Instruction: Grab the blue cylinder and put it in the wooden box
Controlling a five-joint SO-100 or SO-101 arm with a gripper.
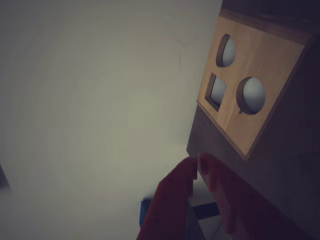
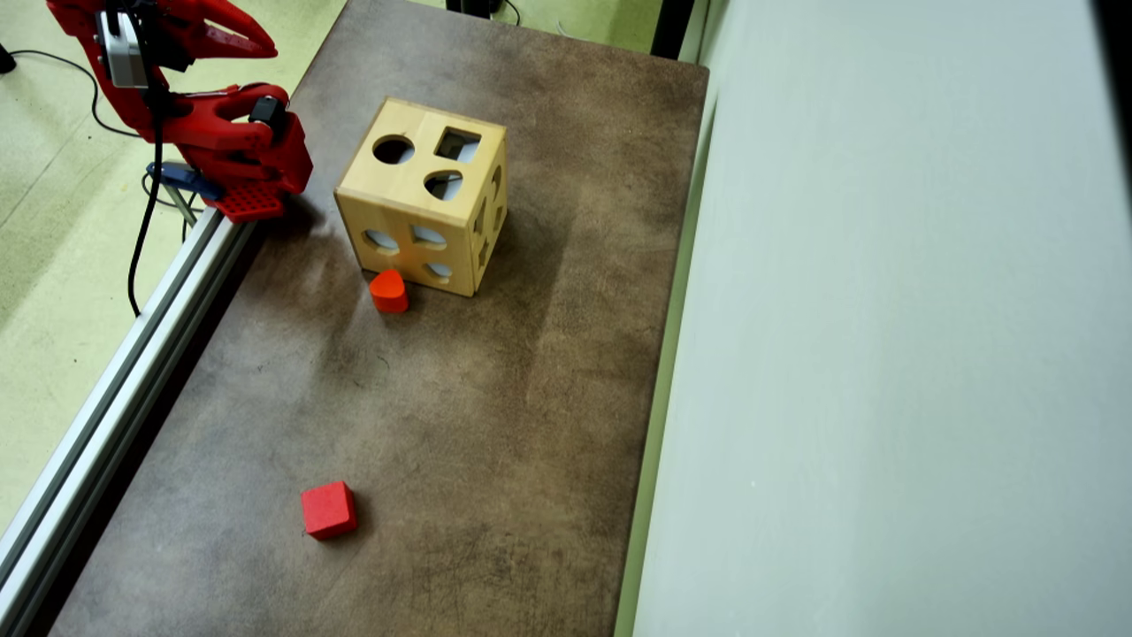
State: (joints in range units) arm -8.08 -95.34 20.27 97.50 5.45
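The wooden box [image 2: 416, 208] stands on the brown table, with round, square and other holes in its faces. In the wrist view it fills the upper right [image 1: 260, 65]. No blue cylinder shows in either view. My red gripper [image 1: 196, 166] has its fingertips touching and nothing between them. In the overhead view the gripper [image 2: 265, 46] is at the top left corner, on the folded arm, to the left of the box and apart from it.
An orange-red rounded block [image 2: 388, 290] lies against the box's near face. A red cube [image 2: 328, 510] lies toward the table's lower left. An aluminium rail [image 2: 133, 354] runs along the left edge. A blue clamp [image 2: 181, 174] sits by the arm's base, and blue shows behind the fingers [image 1: 145, 210].
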